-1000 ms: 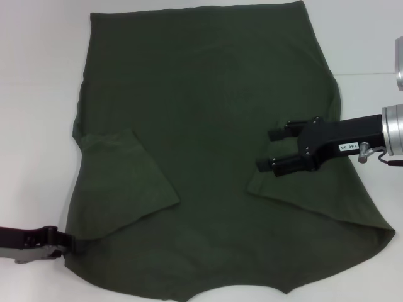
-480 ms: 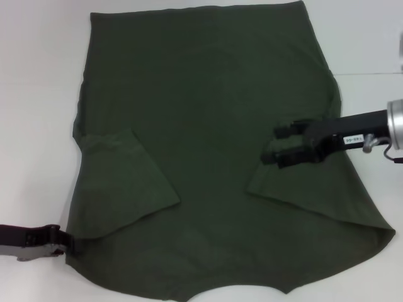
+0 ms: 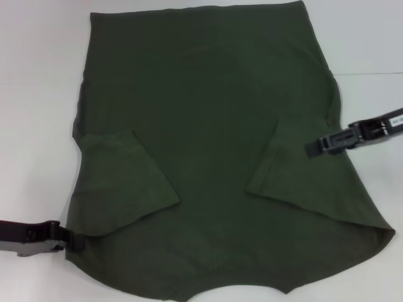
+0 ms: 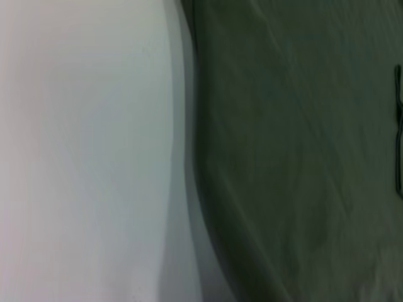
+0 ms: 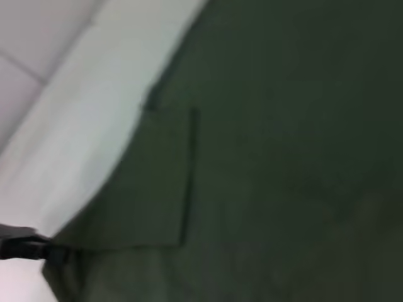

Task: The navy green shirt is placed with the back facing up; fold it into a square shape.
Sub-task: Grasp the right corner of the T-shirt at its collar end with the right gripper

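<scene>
Surface: a plain white table [image 3: 38, 94] runs under everything, and the navy green shirt [image 3: 208, 126] is your landmark, spread flat across most of it, plain side up.

Shirt: the straight hem lies at the far end and the shoulders come toward you, so its long axis runs away from the robot. Both sleeves are already folded in onto the body, the left sleeve [image 3: 123, 182] and the right sleeve [image 3: 296, 170] lying as flaps on top.

Left gripper [image 3: 69, 241]: it sits right at the shirt's near-left corner, touching the cloth edge just below the left sleeve. You can't tell from here whether its fingers are pinching the fabric or merely resting against it, and the left wrist view only shows cloth edge against table.

Right gripper [image 3: 313, 148]: it is high over the shirt's right side, at the outer end of the folded right sleeve. It shows edge-on, so whether the fingers are spread or together can't be made out.

Turning point: the left gripper is the one already at a corner; the right has to travel toward you along the shirt's right edge to reach the matching near-right corner.

Next, by my read: with both near corners held, you carry them away from you along the long axis toward the hem.
</scene>
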